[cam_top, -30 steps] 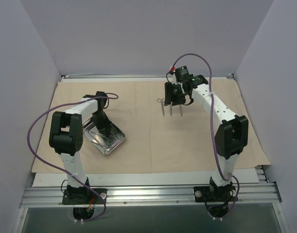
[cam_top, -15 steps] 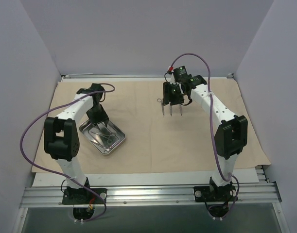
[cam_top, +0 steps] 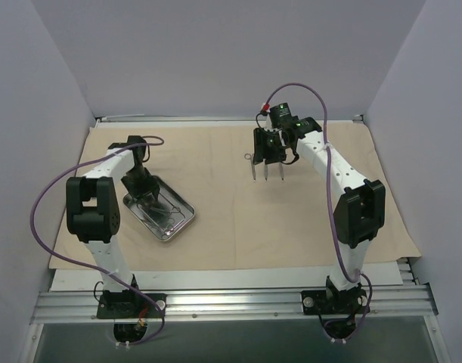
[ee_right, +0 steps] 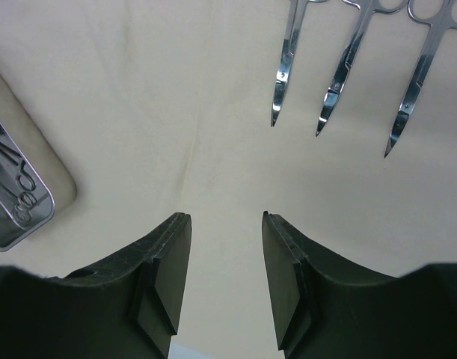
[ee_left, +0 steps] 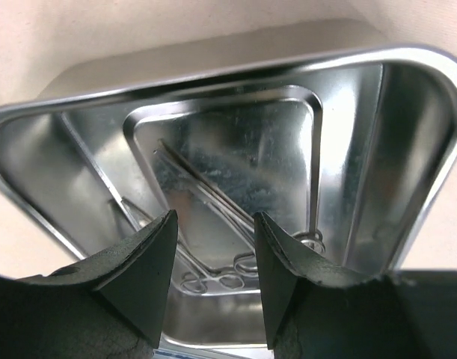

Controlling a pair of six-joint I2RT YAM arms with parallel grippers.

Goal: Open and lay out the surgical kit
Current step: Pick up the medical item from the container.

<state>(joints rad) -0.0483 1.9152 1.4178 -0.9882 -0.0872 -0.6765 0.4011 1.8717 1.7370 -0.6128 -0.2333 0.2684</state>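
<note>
The left gripper (ee_left: 213, 224) has been shifted to the far-left end of the mirror-bright steel tray (cam_top: 187, 221) (jaws narrowly parted, nothing held), so another pick seems prepared. Thin ring-handled instruments (ee_left: 213, 198) remain inside the tray. Well right of the tray, three laid-out instruments (ee_right: 340, 75) rest on the matte beige cloth wrap (cam_top: 238, 219), below the right gripper (ee_right: 227, 217), whose jaws are parted and empty.

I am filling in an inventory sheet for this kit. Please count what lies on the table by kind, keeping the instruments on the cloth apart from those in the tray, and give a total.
Beige cloth wrap: 1
Steel tray: 1
Ring-handled instruments laid out on the cloth: 3
Ring-handled instruments in the tray: at least 2; they overlap, so the exact count is unclear
Total: at least 7
</note>
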